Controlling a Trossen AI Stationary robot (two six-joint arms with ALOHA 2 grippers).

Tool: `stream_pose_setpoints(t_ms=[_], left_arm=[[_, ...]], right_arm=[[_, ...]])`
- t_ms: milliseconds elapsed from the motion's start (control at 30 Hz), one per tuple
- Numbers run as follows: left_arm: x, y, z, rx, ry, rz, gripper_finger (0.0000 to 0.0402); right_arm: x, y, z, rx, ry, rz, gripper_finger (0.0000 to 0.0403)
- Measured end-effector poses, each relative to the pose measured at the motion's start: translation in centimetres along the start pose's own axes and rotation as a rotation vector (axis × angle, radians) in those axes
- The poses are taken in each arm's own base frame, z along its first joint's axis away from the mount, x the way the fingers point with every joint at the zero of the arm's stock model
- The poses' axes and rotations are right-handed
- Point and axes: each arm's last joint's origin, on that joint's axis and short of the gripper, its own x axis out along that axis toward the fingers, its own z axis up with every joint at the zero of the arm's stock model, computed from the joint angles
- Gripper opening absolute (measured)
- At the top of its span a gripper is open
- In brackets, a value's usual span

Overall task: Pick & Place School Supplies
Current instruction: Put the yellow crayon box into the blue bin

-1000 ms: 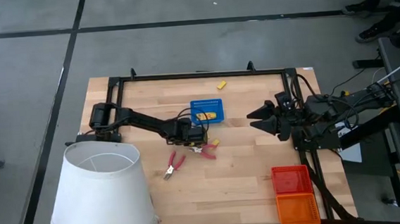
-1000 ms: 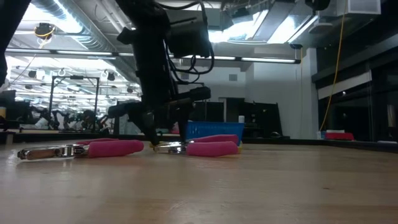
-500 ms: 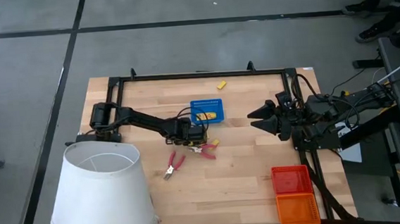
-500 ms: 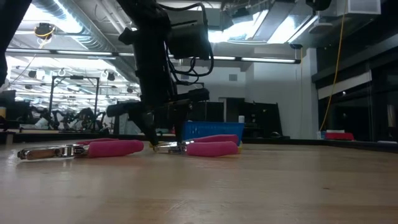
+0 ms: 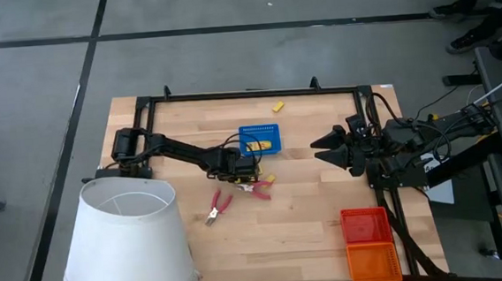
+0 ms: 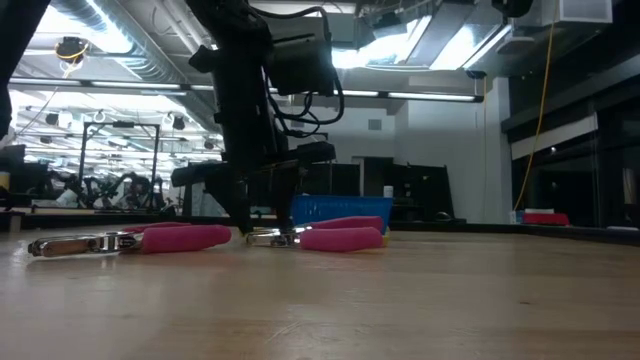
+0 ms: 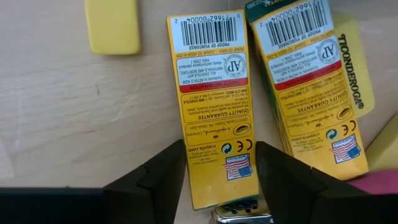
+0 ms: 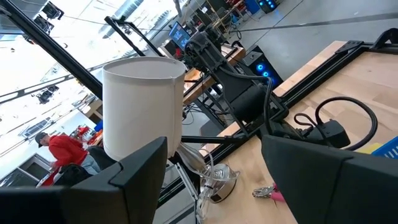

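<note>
My left gripper [image 5: 240,170] is low over the table's middle, open. In the left wrist view its fingers stand on either side of the near end of a yellow labelled pack [image 7: 214,106] lying flat on the wood. A second pack [image 7: 311,81] lies beside it, and a plain yellow block [image 7: 112,26] sits past them. Two red-handled tools [image 5: 218,206] [image 5: 259,189] lie just near of the gripper, flat on the table [image 6: 180,238] [image 6: 335,238]. Another yellow block [image 5: 277,106] lies by the far edge. My right gripper [image 5: 322,149] waits open at the table's right, above the surface. My left gripper comes from above, pointing down, with a finger [image 7: 165,177] along each long edge of the pack's near end [image 7: 217,186]. The pack lies flat on the table. Whether the fingers touch its edges I cannot tell.
A blue tray [image 5: 261,140] holding yellow packs sits just beyond the left gripper. A big white lampshade [image 5: 130,242] fills the near left corner. Red [image 5: 365,225] and orange [image 5: 372,262] trays sit at the near right. A black frame [image 5: 248,94] runs along the far edge.
</note>
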Motion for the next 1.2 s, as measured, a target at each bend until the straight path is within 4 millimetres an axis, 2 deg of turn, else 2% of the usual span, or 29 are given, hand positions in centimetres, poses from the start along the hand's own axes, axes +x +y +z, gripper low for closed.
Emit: stream_pose_setpoints(t_ms=[367, 767, 1200], left_arm=[[0.2, 0.0, -0.1, 0.018, 0.006, 0.002, 0.0201], [0.8, 0.5, -0.3, -0.065, 0.032, 0.083, 0.0200], [0.5, 1.6, 0.5, -0.046, 0.057, 0.187, 0.0182]], right_arm=[[0.0, 0.0, 0.0, -0.004, 0.001, -0.001, 0.0268], [-0.3, 0.0, 0.2, -0.001, -0.004, 0.009, 0.0268], [-0.6, 0.1, 0.4, 0.003, -0.013, 0.018, 0.0268]])
